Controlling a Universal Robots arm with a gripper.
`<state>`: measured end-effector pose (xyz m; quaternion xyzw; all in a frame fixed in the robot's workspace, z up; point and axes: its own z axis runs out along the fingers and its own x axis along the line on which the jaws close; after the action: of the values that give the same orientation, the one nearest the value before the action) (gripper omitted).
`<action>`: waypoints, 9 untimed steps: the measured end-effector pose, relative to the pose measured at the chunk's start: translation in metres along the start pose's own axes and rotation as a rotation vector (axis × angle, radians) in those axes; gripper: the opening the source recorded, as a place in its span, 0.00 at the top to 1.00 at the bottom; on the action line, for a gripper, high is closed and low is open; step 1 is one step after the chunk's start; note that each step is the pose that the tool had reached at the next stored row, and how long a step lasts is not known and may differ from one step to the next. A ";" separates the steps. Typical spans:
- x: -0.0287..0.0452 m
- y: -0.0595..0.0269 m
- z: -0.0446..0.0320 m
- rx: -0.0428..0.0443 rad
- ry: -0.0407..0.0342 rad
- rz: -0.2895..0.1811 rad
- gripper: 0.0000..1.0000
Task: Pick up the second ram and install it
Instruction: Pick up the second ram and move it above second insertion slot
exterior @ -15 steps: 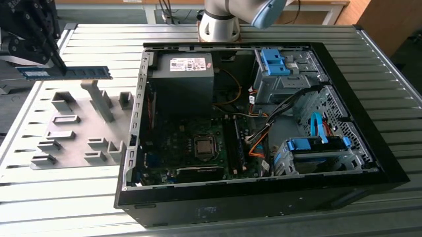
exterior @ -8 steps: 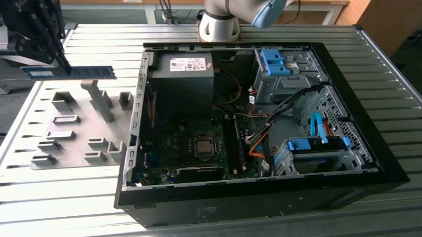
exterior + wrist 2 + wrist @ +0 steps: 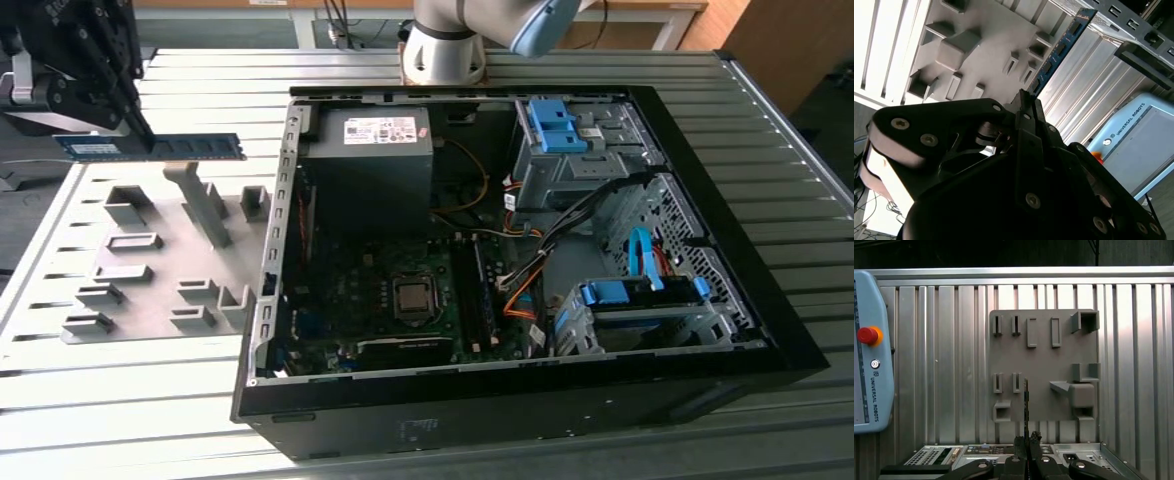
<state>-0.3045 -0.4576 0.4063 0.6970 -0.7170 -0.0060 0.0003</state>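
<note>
I have the ram stick [image 3: 200, 147] clamped near its middle between my fingers, flat faces pinched. It hangs level in the air above the grey fixture plate [image 3: 147, 290], apart from the plate's upright blocks. In the first wrist view I look along its thin edge [image 3: 1026, 400] down onto the plate, and in the second wrist view its blue-green length [image 3: 1059, 47] runs out from my gripper [image 3: 1026, 97] toward the computer case. So I judge the pick-up done and the carry in hand, with the install not yet begun. In the exterior view my gripper [image 3: 134, 135] sits at the far left, well apart from the memory slots [image 3: 470, 290] on the board inside the open case [image 3: 287, 200]. Seating it will, I judge, call for lifting clear over the case's near wall and turning the stick to run along a free slot. Its bottom edge must be square to the slot before any push. Cables lie near the slots and could snag. Which slot is free I cannot tell.
</note>
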 end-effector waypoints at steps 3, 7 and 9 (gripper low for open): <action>-0.0001 -0.0046 0.0000 0.0000 0.0000 0.000 0.86; -0.0003 -0.0087 -0.0001 0.0000 0.0000 0.000 0.86; -0.0003 -0.0108 -0.0001 0.0000 0.0000 0.000 0.86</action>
<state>-0.2937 -0.4576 0.4063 0.6970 -0.7170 -0.0060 0.0003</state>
